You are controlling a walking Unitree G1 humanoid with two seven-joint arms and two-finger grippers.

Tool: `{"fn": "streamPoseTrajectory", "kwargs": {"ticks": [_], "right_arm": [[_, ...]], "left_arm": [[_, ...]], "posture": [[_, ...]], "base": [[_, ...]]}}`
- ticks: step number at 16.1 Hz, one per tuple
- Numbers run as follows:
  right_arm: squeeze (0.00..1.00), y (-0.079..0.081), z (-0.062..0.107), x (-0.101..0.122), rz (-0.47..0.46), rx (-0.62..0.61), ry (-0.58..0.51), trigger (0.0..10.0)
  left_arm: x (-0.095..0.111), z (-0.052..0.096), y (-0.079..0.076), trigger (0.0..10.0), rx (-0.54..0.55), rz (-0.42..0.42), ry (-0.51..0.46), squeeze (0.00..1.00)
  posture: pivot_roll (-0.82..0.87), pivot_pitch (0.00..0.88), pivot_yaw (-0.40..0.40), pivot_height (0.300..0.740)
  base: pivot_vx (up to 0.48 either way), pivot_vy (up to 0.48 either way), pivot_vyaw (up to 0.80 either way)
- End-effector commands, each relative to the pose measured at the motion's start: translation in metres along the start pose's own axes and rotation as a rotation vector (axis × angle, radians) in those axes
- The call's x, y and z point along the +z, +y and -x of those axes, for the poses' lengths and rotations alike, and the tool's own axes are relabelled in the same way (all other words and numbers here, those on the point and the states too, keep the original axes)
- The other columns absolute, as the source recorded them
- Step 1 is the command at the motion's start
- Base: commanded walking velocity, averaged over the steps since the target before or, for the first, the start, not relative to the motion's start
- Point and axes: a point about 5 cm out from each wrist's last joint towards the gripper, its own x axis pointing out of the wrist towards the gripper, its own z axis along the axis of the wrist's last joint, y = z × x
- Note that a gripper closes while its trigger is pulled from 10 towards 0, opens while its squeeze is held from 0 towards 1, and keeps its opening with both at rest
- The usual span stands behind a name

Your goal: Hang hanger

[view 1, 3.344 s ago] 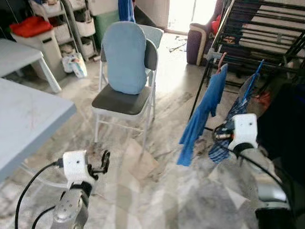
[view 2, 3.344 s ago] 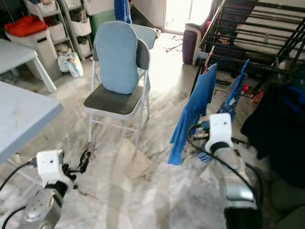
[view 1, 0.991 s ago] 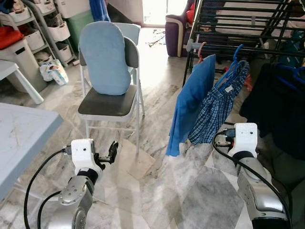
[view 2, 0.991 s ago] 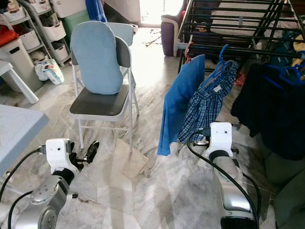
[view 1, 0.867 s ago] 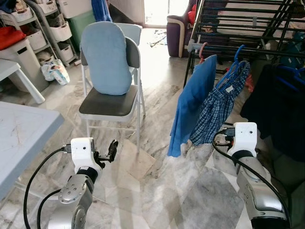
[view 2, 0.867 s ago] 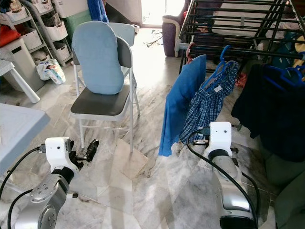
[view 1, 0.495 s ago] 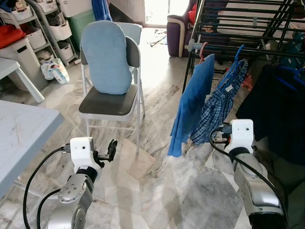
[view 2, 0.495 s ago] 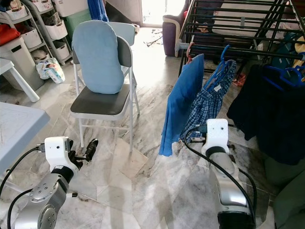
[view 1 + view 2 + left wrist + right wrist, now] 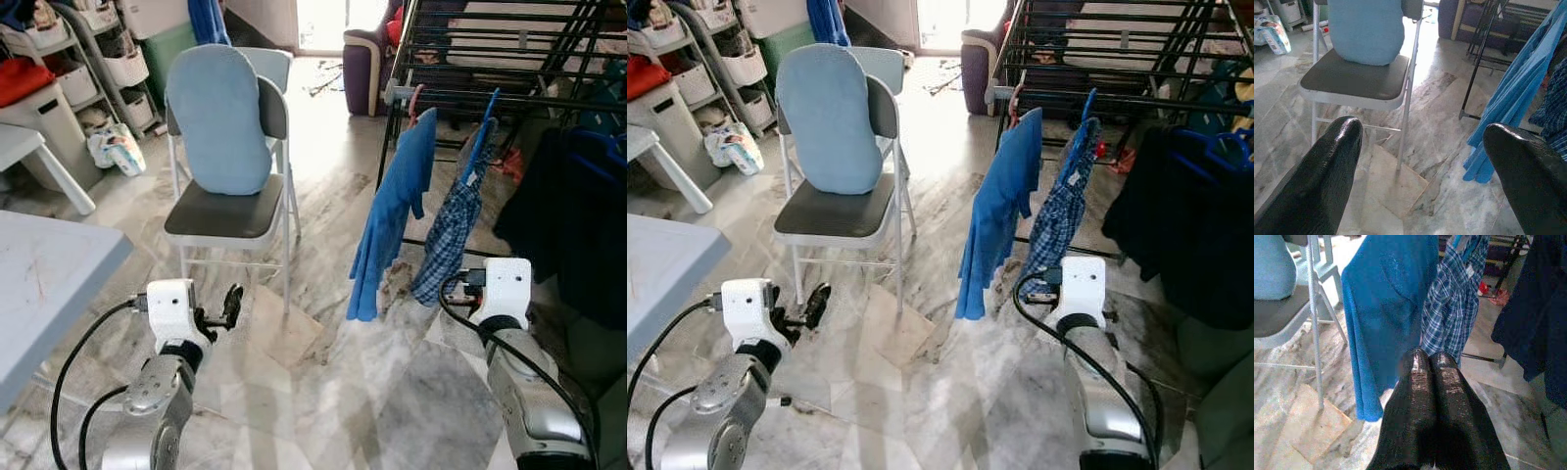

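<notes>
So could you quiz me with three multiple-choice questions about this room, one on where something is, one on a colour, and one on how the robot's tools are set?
1. Where does the light blue cushion sit?
A. on the floor
B. on the folding chair, leaning on its backrest
C. on the grey table

2. What colour is the hanger that carries the checked garment on the drying rack?
A. blue
B. yellow
C. white

3. How is the left tool set?
A. shut on a hanger
B. shut on nothing
C. open, holding nothing

Answers:
1 B, the cushion stands on the seat against the back.
2 A, a blue hook and shoulder show above the checked cloth.
3 C, the left wrist view shows its two black fingers wide apart with floor between them.
</notes>
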Motion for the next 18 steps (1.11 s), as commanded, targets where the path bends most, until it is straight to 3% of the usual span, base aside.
{"fn": "streamPoseTrajectory", "kwargs": {"ticks": [1,4,10,18], "right_arm": [[0.0,-0.001,0.002,0.003,-0.005,-0.003,-0.017,10.0],[0.0,-0.001,0.001,0.001,-0.002,-0.002,-0.002,10.0],[0.0,-0.001,0.003,0.003,0.009,0.006,-0.006,10.0],[0.0,0.009,0.003,0.005,0.037,0.078,-0.015,10.0]], "left_arm": [[-0.001,0.003,0.005,10.0,0.003,-0.019,0.004,0.0],[0.003,0.003,0.001,10.0,-0.036,-0.028,-0.022,0.0],[0.005,0.002,-0.004,10.0,-0.068,-0.035,-0.044,0.0],[0.002,0.0,-0.003,10.0,-0.027,-0.037,-0.031,0.0]], "posture": [[-0.12,0.026,0.091,0.74],[-0.12,0.026,0.091,0.74],[-0.13,0.039,0.097,0.74],[-0.13,0.042,0.088,0.74]], "base": [[0.0,0.0,0.0],[0.0,0.0,-0.26],[0.394,0.0,-0.78],[0.333,0.308,0.0]]}}
